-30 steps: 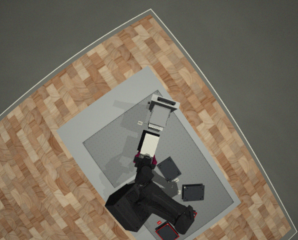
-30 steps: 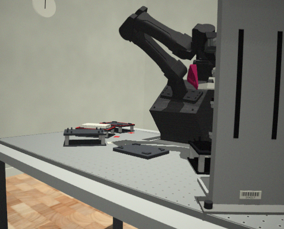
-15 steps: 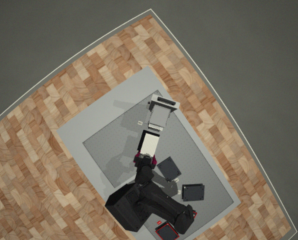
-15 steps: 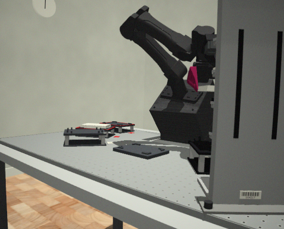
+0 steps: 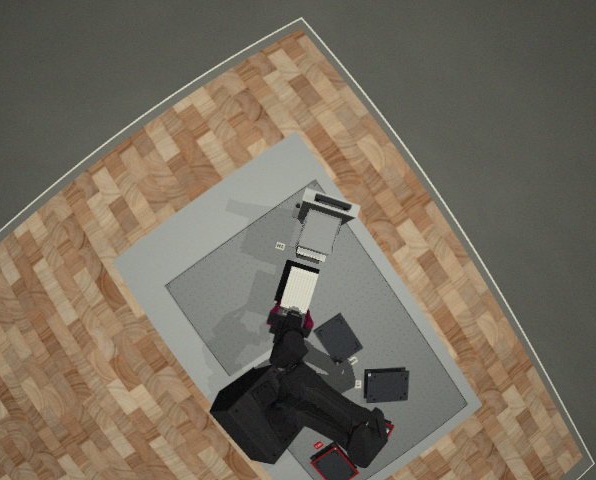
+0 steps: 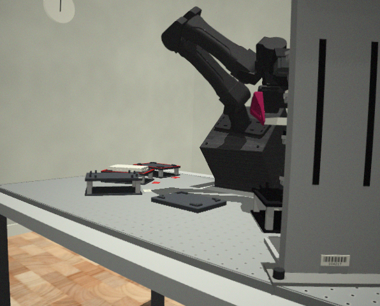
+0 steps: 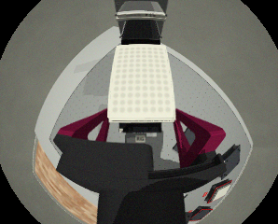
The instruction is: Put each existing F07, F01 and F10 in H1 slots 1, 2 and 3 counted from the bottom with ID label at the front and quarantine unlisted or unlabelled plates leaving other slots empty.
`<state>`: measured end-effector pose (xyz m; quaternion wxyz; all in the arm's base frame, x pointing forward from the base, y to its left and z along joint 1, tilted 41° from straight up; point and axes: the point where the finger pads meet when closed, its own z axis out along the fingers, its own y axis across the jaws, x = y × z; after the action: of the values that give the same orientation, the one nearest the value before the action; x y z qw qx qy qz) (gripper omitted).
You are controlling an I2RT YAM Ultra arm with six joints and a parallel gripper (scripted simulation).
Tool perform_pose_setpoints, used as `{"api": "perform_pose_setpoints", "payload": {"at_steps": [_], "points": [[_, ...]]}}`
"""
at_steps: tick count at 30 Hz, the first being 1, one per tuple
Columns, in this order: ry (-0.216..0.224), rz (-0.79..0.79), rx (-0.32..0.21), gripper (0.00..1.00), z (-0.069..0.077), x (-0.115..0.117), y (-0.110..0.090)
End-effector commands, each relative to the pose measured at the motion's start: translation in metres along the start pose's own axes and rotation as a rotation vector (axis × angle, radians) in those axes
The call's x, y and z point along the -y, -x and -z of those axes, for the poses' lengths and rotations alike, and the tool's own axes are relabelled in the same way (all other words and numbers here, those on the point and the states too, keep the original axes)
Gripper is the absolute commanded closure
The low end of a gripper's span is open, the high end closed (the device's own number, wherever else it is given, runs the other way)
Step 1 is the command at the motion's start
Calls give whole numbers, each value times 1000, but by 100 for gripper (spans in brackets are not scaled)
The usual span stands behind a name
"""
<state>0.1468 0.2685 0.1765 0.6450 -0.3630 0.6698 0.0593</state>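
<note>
A white 96-well plate (image 5: 298, 286) (image 7: 142, 84) hangs wells up in the air in front of the plate hotel H1 (image 5: 328, 210) (image 6: 342, 131) (image 7: 142, 0). Its far short end points at the hotel's open front. My gripper (image 5: 292, 314) (image 7: 141, 112) is shut on the plate's near end, with one magenta finger on each long side. In the side view one finger (image 6: 257, 108) and a sliver of the plate (image 6: 277, 121) show beside the hotel wall, well above the landing nest L1 (image 6: 268, 197). I cannot read any label on the plate. The hotel's slots are too small to judge.
A low dark nest (image 5: 337, 336) (image 6: 188, 201) and a raised dark nest (image 5: 386, 384) (image 6: 113, 179) stand right of the arm. Two red-rimmed quarantine nests sit near the arm's base: one bare (image 5: 333, 462) (image 6: 157, 166), one bearing a white plate (image 6: 127, 167).
</note>
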Motion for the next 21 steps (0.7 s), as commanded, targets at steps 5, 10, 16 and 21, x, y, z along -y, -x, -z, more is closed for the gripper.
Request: {"api": "perform_pose_setpoints", "payload": {"at_steps": [5, 10, 16, 21], "points": [[8, -13, 14, 14, -2, -1, 3], [8, -13, 14, 14, -3, -1, 2], [8, -13, 15, 14, -5, -1, 0], [8, -13, 15, 14, -7, -1, -2]]}}
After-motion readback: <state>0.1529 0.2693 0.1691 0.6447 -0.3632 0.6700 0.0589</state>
